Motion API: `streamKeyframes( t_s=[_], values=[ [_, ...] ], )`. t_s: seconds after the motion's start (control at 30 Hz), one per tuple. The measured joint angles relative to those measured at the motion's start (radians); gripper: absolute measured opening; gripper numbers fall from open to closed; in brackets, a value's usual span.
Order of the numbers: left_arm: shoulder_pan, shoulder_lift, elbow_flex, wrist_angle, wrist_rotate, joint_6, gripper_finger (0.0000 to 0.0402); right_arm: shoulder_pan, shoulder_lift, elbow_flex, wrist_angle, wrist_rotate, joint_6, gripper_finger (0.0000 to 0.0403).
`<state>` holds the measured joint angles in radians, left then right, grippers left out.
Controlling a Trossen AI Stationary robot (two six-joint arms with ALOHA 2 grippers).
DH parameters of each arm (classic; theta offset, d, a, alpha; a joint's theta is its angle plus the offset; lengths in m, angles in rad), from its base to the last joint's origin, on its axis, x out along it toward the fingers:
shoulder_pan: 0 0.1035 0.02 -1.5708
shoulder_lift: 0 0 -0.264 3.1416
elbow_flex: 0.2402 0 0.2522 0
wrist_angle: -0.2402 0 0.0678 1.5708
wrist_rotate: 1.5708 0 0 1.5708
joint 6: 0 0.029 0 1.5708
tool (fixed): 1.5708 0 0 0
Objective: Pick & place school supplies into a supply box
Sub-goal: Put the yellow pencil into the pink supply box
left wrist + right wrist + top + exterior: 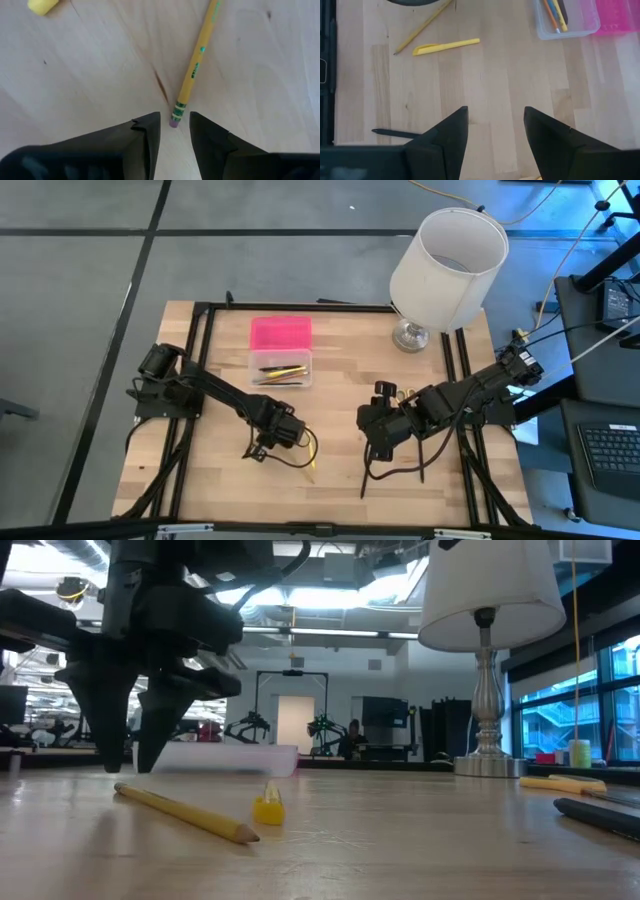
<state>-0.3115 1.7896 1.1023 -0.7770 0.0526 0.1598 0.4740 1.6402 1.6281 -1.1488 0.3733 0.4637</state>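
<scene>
A: Progress check. The supply box (pixel 280 366) lies on the surface (pixel 330 480) well to the left of the lamp's (pixel 445 265) base, pink lid folded back, clear base holding a few pens. So partly filled.

B: Still loose: a yellow pencil (pixel 194 70), a yellow pen (pixel 446 46) and a black pen (pixel 395 133), all well apart from the box on its near side. More may remain; I cannot count every item.

A: Left gripper (pixel 174 130): fingers spread, low over the pencil's eraser end, straddling it, not yet pinching. I judge this as the approach to the next pick.

B: Right gripper (pixel 495 125): spread, holding nothing, waiting over bare wood farther from the box.

A: View differences. The left wrist view alone shows the eraser sitting between the fingertips; from the high view the arm hides it.

B: The low view shows the pencil lying flat. The right wrist view shows the box contents clearest: orange, blue and yellow shafts.
</scene>
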Motion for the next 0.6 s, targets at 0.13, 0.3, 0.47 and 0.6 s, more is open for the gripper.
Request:
streamKeyframes(
  t_s=[0.13, 0.3, 0.47, 0.6],
  values=[
    [0.000, 0.040, -0.001, 0.001, 0.024, -0.003, 0.0097, 0.000, 0.000, 0.000, 0.000, 0.000, 0.000, 0.0196],
    [-0.003, 0.082, 0.004, -0.003, 0.022, -0.006, 0.0096, 0.000, 0.000, 0.000, -0.001, 0.000, -0.001, 0.0196],
    [0.002, 0.085, 0.004, -0.003, 0.021, 0.017, 0.0067, 0.000, 0.000, 0.000, -0.002, 0.000, -0.002, 0.0196],
    [0.002, 0.086, 0.003, 0.000, 0.015, 0.024, 0.0027, 0.000, 0.000, 0.000, -0.004, 0.000, -0.002, 0.0196]
  ],
)
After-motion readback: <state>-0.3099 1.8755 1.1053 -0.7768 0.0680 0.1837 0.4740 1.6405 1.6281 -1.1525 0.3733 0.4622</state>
